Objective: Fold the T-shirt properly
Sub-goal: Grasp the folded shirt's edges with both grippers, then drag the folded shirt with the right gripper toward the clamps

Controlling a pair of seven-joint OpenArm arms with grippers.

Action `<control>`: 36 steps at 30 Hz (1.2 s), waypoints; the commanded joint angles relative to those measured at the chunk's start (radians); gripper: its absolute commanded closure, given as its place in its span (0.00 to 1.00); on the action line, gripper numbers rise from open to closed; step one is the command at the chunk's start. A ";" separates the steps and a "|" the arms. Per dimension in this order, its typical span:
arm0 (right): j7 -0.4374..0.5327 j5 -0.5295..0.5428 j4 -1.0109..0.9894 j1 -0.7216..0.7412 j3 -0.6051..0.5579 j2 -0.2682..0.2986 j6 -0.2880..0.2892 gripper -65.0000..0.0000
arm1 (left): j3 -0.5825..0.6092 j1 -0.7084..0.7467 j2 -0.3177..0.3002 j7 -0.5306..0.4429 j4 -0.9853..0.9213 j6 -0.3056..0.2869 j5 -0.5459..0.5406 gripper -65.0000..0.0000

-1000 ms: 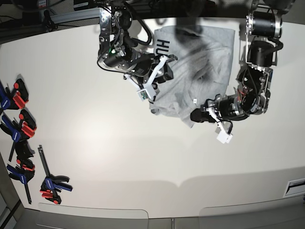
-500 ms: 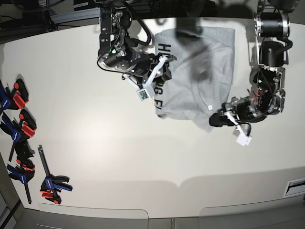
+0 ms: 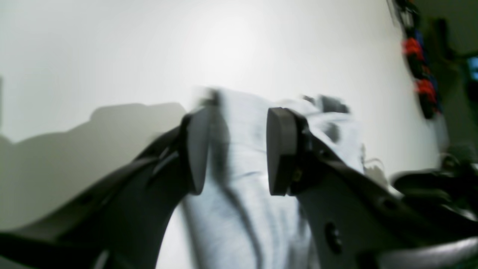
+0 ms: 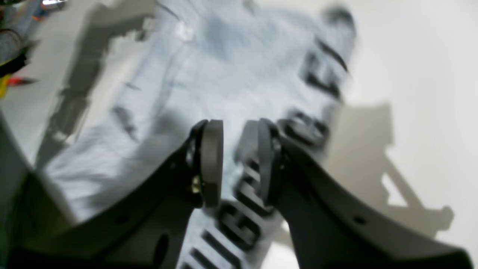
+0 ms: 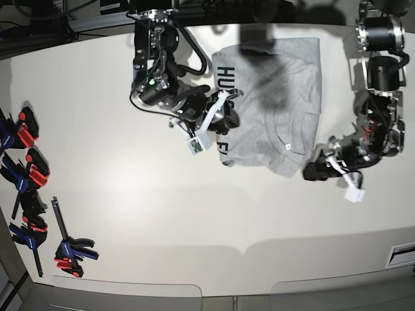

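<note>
left hand (image 5: 316,172): fingers apart, nothing clamped between them; in the left wrist view grey cloth shows through the gap, but the two pads (image 3: 278,149) stand clear of it. Sits just off the shirt's lower right corner in the base view, low over the worktop.
right hand (image 5: 228,115): fingers partly apart with a narrow gap; in the right wrist view printed cloth lies under and between the pads (image 4: 212,160); cannot tell if any fabric is pinched. Placed over the shirt's left edge, on the lettering.
T-shirt (image 5: 279,97): light grey, lying partly folded on the worktop near the far edge, between the two arms. Plain side up over most of it, black letters "HU..." running down the left edge, a small white tag near the lower right. Lower hem uneven, the right corner hanging lower than the left; wrinkles across the middle.
worktop (image 5: 194,214): white, bare over the near half, arm shadows falling on the shirt and beside it.
clamps (image 5: 29,188): red, blue and black bar clamps in a row along the far left edge, well apart from the shirt.
image quality: both wrist views blurred.
</note>
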 commanded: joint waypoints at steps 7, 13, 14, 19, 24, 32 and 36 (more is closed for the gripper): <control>-0.055 0.071 0.017 0.075 -0.195 -0.008 0.109 1.00 | -0.007 -0.024 -0.135 -0.019 0.019 -0.011 -0.024 0.71; 0.036 -0.165 -0.039 0.107 -0.347 -0.008 0.109 1.00 | -0.106 -0.024 -0.173 -0.012 0.019 -0.011 -0.030 1.00; 0.042 -0.182 -0.071 0.121 -0.352 -0.008 0.109 1.00 | -0.138 -0.024 -0.173 -0.011 0.019 -0.011 -0.032 1.00; 0.060 -0.211 -0.327 0.235 -0.335 -0.008 0.109 1.00 | -0.264 -0.023 -0.173 0.038 0.019 -0.012 -0.055 1.00; 0.117 -0.224 -0.607 0.345 -0.334 -0.008 0.109 1.00 | -0.286 0.008 -0.173 0.059 0.019 -0.012 -0.071 1.00; 0.200 -0.466 -0.798 0.409 -0.219 0.051 -0.251 1.00 | -0.286 0.113 -0.173 0.059 0.019 -0.035 -0.185 1.00; 0.177 -0.463 -0.798 0.409 -0.005 0.123 -0.303 1.00 | -0.286 0.134 -0.172 0.063 0.019 -0.035 -0.211 1.00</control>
